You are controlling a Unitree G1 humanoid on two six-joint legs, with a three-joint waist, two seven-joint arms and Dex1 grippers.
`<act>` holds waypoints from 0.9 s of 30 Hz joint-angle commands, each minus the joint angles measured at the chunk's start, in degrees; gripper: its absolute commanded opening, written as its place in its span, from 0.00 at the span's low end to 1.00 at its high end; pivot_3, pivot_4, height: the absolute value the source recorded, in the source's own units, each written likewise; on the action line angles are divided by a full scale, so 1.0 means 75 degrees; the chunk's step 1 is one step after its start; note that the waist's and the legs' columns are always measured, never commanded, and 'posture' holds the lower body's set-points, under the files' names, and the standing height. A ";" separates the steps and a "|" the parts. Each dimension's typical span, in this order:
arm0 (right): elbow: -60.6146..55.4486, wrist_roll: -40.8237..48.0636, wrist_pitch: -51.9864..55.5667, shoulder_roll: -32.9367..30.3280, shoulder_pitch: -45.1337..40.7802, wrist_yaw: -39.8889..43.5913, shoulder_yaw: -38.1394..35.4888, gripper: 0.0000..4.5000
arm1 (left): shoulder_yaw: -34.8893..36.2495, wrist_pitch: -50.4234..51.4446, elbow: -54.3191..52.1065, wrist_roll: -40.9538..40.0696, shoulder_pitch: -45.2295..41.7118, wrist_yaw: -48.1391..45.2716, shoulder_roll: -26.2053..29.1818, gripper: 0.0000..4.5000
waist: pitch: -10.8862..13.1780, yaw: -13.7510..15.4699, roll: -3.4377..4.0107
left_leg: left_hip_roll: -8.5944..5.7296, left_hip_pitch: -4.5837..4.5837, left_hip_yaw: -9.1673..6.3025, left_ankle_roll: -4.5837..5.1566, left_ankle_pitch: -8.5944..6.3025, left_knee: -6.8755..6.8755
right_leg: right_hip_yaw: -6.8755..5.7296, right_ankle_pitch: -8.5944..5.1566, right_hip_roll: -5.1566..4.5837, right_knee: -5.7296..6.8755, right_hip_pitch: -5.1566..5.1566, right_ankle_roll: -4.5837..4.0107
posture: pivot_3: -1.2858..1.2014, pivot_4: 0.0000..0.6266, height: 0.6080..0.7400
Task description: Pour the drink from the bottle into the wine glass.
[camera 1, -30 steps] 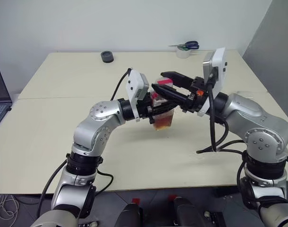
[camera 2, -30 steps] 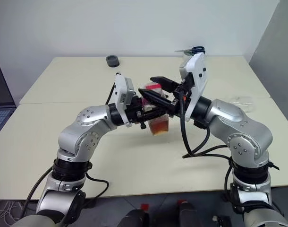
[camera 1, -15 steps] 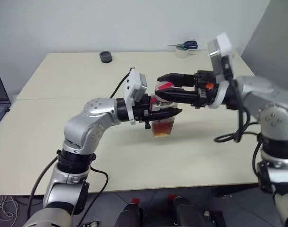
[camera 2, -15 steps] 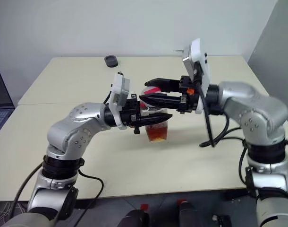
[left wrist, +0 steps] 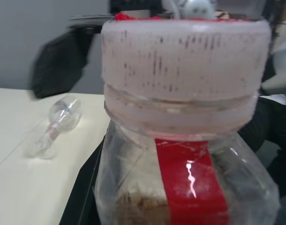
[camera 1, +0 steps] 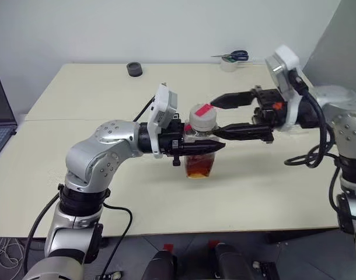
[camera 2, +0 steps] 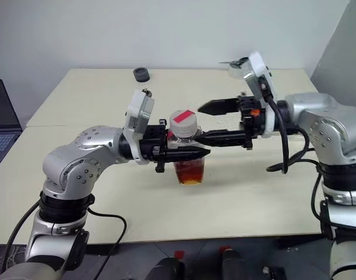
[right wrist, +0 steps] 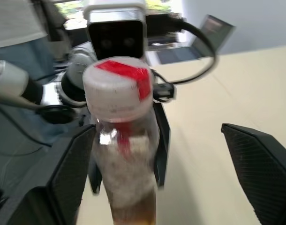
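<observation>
Bottle (camera 1: 200,146) clamped by left gripper (camera 1: 216,146), right gripper (camera 1: 220,115) spread level

One bottle (camera 1: 201,146), one wine glass (left wrist: 54,126), two claws.

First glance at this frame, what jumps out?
The bottle held up over the middle of the table, the left gripper shut on it just under its cap, amber drink low in it. The right gripper comes in from the other side, open, one finger either side of the cap. The wine glass lies on its side on the table, away from both.
</observation>
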 commanded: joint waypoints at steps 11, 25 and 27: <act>-0.2374 0.0779 0.0405 0.1995 0.0448 -0.4426 -0.0679 0.99 | -0.0145 -0.1164 0.0443 0.0955 -0.0187 0.0549 -0.0575 0.39 | -0.0001 -0.0018 0.0001 | -0.0001 0.0002 0.0000 -0.0002 0.0001 0.0007 | 0.0000 0.0000 0.0002 0.0010 0.0003 0.0000 | 0.52 0.24 1.00; -0.2177 0.0017 -0.0122 0.2117 0.0575 -0.4650 -0.0238 0.99 | -0.0087 -0.1279 0.0448 0.1026 -0.0187 0.0507 -0.0588 0.39 | -0.0001 -0.0030 0.0001 | -0.0002 0.0002 0.0001 -0.0001 0.0001 0.0006 | -0.0001 0.0000 0.0004 0.0011 0.0002 0.0000 | 0.52 0.24 1.00; -0.2117 0.0076 -0.0073 0.2107 0.0591 -0.4763 -0.0416 0.99 | -0.0073 -0.1257 0.0413 0.1018 -0.0151 0.0556 -0.0596 0.39 | -0.0001 -0.0031 0.0001 | -0.0002 0.0002 0.0002 -0.0001 0.0001 0.0006 | 0.0000 0.0000 0.0004 0.0011 0.0002 0.0000 | 0.52 0.24 1.00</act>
